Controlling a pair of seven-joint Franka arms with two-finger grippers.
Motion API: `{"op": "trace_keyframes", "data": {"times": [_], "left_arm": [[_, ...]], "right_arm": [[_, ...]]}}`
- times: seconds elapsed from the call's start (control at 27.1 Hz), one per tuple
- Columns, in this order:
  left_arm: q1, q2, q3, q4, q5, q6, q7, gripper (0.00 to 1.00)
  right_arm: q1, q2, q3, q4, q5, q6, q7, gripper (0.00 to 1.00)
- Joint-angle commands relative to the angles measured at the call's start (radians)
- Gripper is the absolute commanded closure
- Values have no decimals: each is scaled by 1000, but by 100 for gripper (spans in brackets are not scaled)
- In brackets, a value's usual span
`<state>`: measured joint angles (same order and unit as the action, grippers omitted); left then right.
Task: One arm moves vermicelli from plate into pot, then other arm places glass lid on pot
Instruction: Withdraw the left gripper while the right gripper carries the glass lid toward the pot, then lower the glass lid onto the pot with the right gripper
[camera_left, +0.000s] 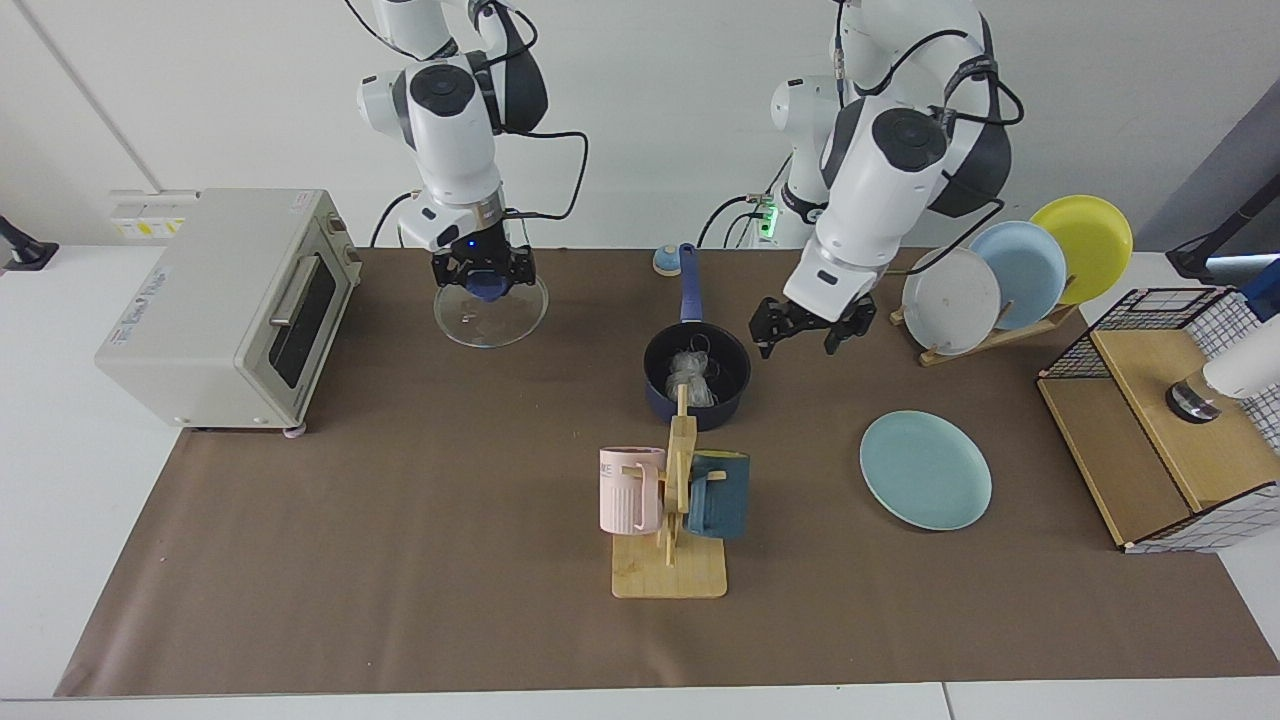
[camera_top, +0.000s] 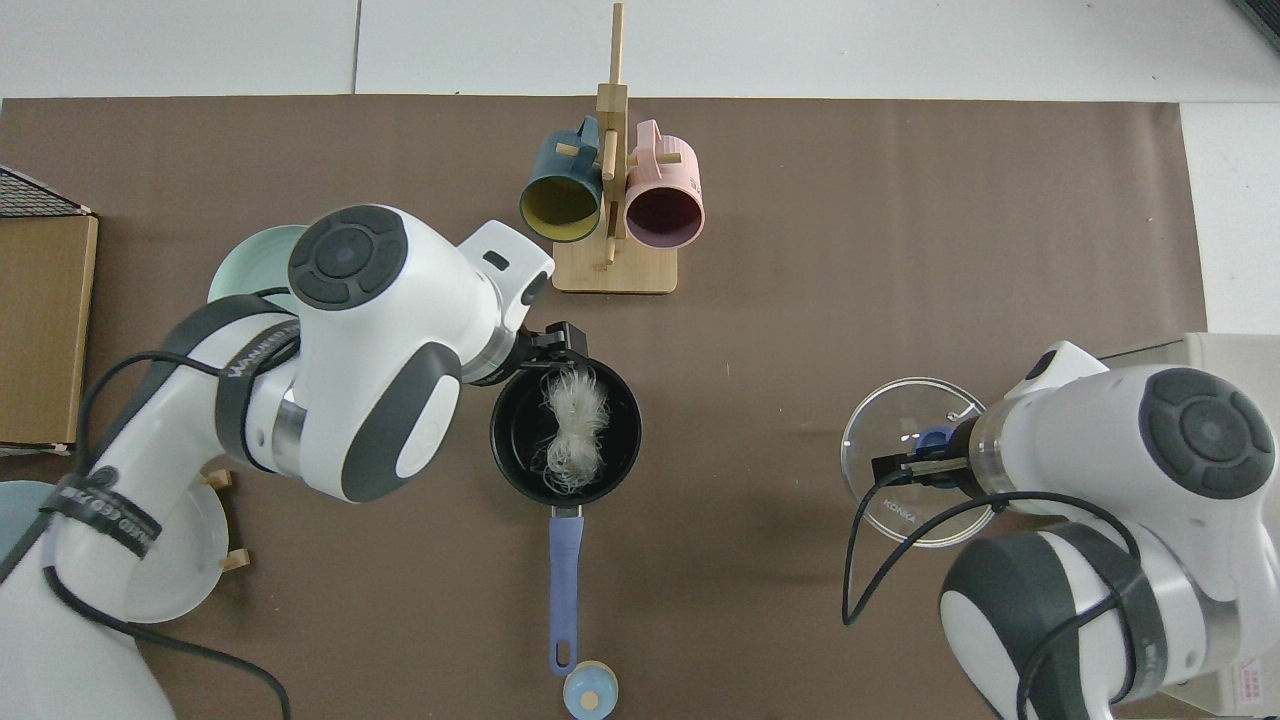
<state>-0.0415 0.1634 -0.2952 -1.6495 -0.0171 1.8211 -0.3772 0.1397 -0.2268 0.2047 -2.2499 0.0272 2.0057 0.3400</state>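
Bare bench (camera_left: 560, 330) lies between the lid (camera_left: 490, 310) and the pot (camera_left: 697, 375). The mug rack (camera_left: 672, 490) stands just near of the pot; the left hand (camera_left: 812, 328) hangs right of it.

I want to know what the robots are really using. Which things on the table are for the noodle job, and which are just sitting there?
For the job:
vermicelli, lying in the pot
empty plate
glass lid, held up by the right claw
left claw, open beside the pot

Just sitting there:
toaster oven
mug rack
plate rack
wire basket
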Motion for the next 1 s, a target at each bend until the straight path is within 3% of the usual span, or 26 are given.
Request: {"op": "trace_keyframes", "data": {"times": [0.0,0.15,0.3,0.52,0.7,0.81,0.96], "left_arm": [[-3,-85,111,-3,16,-86,199,0],[-1,-130,208,-4,13,-186,339,0],[9,-156,260,-38,9,-188,403,0],[38,-156,264,-38,11,-177,393,0],[35,-157,266,-38,16,-186,394,0],[32,-156,264,-36,16,-181,391,0],[25,-154,254,-29,16,-181,394,0]], "right_arm": [[-6,41,97,65,17,10,167,100],[-6,113,159,145,36,10,276,100],[-6,187,205,233,34,10,372,100],[21,326,260,374,7,10,525,100],[72,440,275,463,-99,-1,671,100],[80,495,303,524,-116,1,715,100],[113,573,305,605,-165,-5,781,100]]}}
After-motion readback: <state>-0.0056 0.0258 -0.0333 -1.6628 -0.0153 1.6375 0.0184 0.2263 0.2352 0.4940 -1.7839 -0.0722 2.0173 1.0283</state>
